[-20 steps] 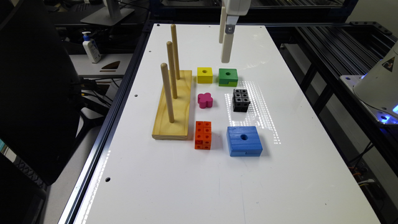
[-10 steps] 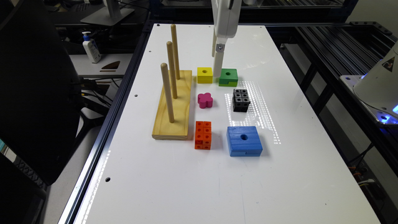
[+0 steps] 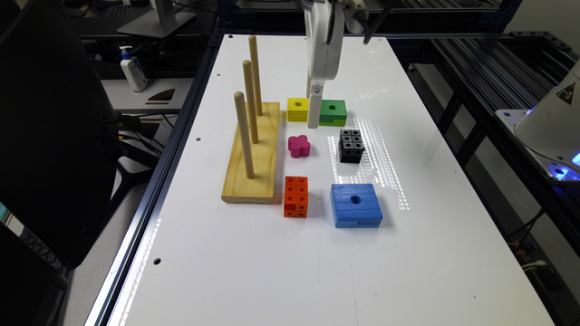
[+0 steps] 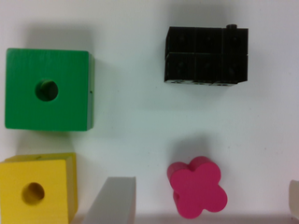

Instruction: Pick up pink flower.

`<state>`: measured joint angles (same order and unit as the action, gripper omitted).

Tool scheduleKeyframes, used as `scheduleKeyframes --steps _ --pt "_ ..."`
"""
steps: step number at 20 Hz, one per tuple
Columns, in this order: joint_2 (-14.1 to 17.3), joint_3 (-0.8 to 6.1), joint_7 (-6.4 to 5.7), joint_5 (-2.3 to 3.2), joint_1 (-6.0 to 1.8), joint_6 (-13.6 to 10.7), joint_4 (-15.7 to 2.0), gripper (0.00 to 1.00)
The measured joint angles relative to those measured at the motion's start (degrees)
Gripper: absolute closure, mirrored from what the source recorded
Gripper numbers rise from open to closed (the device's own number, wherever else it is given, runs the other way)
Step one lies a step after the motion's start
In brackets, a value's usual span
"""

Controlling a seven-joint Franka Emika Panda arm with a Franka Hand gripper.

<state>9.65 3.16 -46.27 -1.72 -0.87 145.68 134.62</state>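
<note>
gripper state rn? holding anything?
Gripper: open, holding nothing; the pink flower sits on the table, untouched.

The exterior view looks down at an angle along a white table (image 3: pixel 281 253) from above its near end, far enough back to take in the dark surroundings on both sides. The wrist view looks straight down at the tabletop (image 4: pixel 140 121) from close above. Both views share the pink flower (image 3: pixel 299 146) (image 4: pixel 198 187), the green block (image 3: pixel 333 112) (image 4: pixel 46 89), the yellow block (image 3: pixel 297 109) (image 4: pixel 35 190) and the black cube cluster (image 3: pixel 351 145) (image 4: pixel 205 55). Pale fingertips (image 4: pixel 114 200) of the gripper (image 4: pixel 201 205) cut into one edge of the wrist view.
</note>
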Motion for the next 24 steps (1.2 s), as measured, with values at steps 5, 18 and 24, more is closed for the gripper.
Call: scheduleKeyframes --steps 5,18,24 --pt "0.0 0.0 0.0 0.0 0.0 0.0 -0.12 0.0" --pt "2.4 -0.05 0.2 0.06 -0.41 0.1 -2.73 0.0" --pt "6.1 -0.05 0.21 0.1 -0.42 3.1 -2.92 0.0"
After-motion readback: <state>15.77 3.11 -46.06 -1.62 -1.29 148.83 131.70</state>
